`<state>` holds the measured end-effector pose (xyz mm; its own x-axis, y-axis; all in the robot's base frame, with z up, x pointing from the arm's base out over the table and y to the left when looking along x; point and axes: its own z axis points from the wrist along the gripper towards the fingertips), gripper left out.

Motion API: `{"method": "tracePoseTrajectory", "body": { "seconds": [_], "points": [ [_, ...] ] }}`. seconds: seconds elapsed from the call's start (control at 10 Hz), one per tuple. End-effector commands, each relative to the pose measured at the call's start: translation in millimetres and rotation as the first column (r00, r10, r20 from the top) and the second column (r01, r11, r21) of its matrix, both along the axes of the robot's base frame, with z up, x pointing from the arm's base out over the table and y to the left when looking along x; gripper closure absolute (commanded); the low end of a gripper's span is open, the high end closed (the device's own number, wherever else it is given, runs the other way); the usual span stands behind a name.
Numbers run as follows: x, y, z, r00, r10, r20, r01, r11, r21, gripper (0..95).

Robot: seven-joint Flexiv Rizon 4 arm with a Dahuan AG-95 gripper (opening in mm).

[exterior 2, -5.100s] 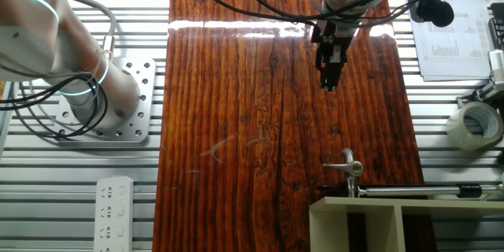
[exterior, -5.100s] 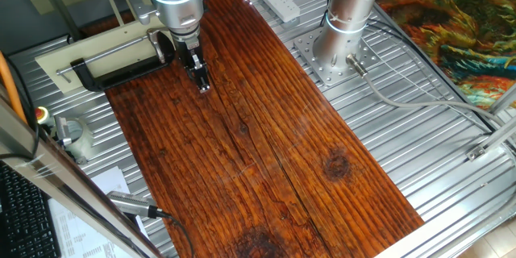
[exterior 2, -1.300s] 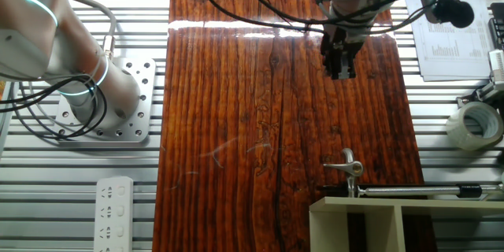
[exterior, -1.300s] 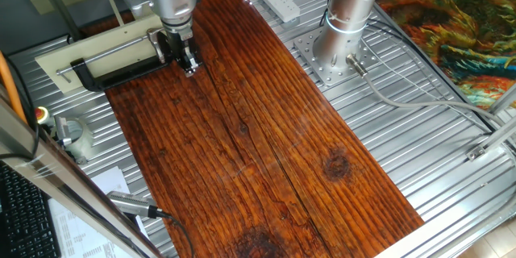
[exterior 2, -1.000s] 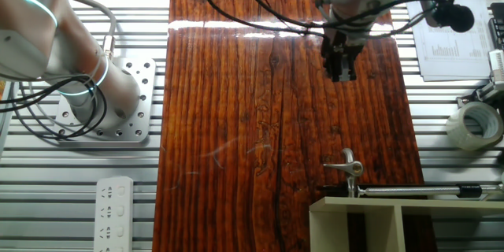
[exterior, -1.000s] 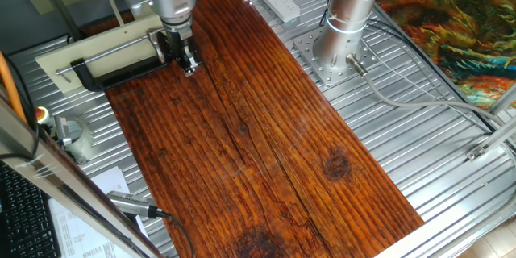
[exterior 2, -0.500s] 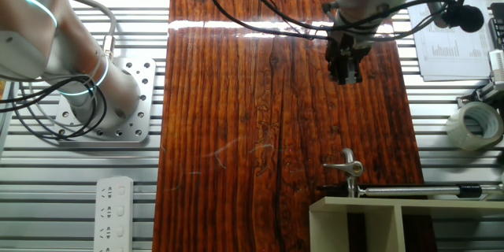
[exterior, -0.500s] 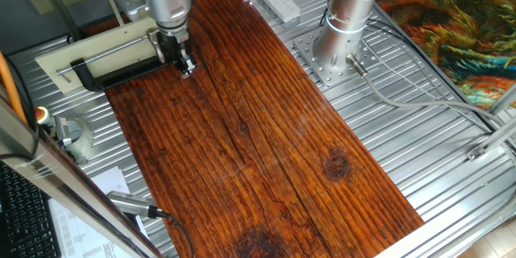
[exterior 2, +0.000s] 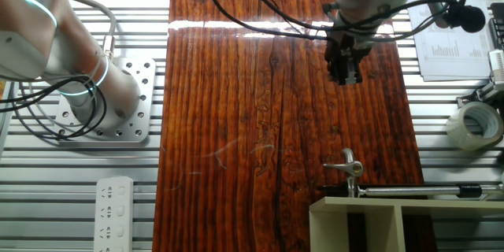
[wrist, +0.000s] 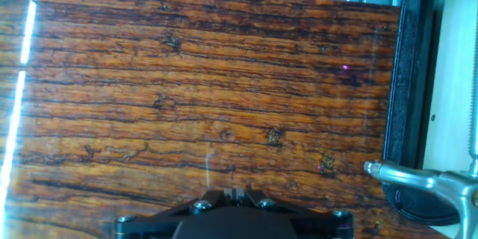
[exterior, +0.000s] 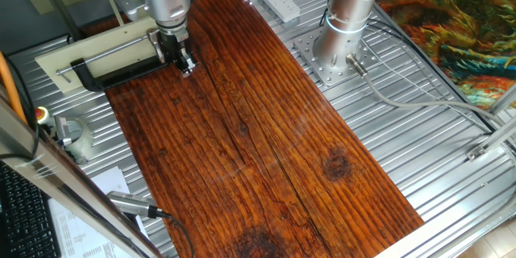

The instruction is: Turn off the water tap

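The tap is a small silver fitting with a lever, held at the jaw of a black C-clamp on the wooden board. In the hand view its silver lever shows at the lower right, beside the clamp's black frame. My gripper hangs over the board, apart from the tap and touching nothing. Its fingers are shut together and empty; in the hand view the gripper shows as closed tips at the bottom edge. In one fixed view the gripper stands right next to the clamp's end, and the tap is partly hidden behind it.
The clamp pins a cream wooden frame to the board. A second arm's base stands on the metal table beside the board. A tape roll, papers and a power strip lie off the board.
Over the last second the gripper has shifted slightly toward the clamp side of the board, staying shut. The tap and the clamp have not moved.
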<state>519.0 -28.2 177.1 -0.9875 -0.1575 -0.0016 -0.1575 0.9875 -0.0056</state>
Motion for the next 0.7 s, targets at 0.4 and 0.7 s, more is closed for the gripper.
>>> {"method": "tracePoseTrajectory", "body": {
  "seconds": [0.4, 0.7],
  "points": [
    [-6.1, -5.7, 0.9, 1.0, 0.012, -0.015, -0.012, 1.0, 0.006, 95.0],
    [-6.2, -5.8, 1.0, 0.999, 0.036, -0.012, -0.036, 0.999, 0.006, 95.0]
  ]
}}
